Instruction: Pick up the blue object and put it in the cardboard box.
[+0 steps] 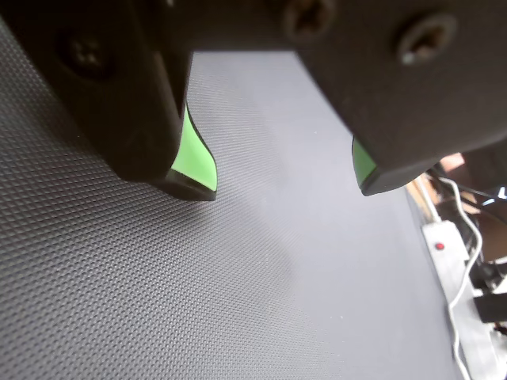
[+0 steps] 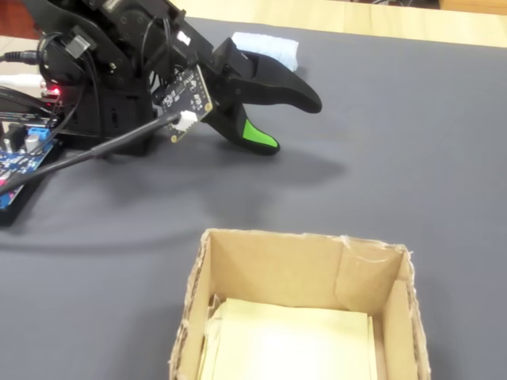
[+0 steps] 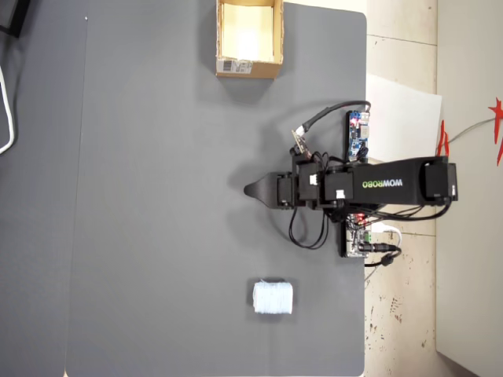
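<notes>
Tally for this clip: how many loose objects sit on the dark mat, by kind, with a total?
Pale light-blue ribbed cylinder-like roll: 1
Small tan rectangular cardboard box with a white barcode label: 1
Total: 2
The black gripper with green pads is open and holds neither.

A: What covers the table?

B: A dark grey mat (image 3: 157, 196) with a fine woven texture, seen close in the wrist view.

A: Anything beside it?

B: In the wrist view, a white power strip (image 1: 447, 253) with a small red light, and white cables (image 1: 467, 229). From overhead, a pale speckled floor (image 3: 401, 314) and a white sheet (image 3: 401, 110) lying on it.
</notes>
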